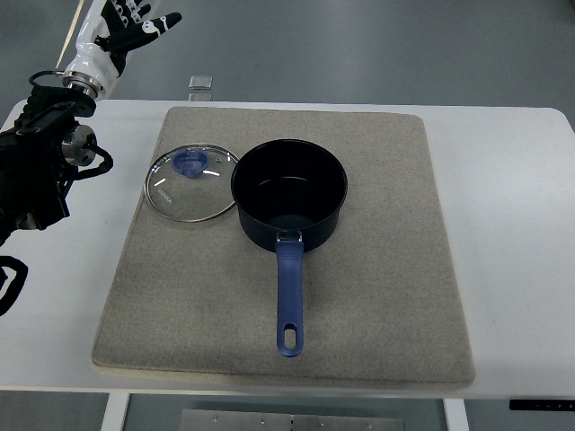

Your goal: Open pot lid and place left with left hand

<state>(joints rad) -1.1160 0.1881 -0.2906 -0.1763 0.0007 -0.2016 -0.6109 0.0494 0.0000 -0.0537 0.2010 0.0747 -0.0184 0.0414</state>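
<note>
A dark blue pot stands uncovered in the middle of the grey mat, its blue handle pointing toward the near edge. The glass lid with a blue knob lies flat on the mat just left of the pot, its rim touching or slightly under the pot's side. My left hand is raised at the far left corner, beyond the table's back edge, fingers spread and holding nothing. It is well clear of the lid.
The mat lies on a white table. A small clear object sits at the table's back edge beyond the mat. My left arm's black links hang over the table's left side.
</note>
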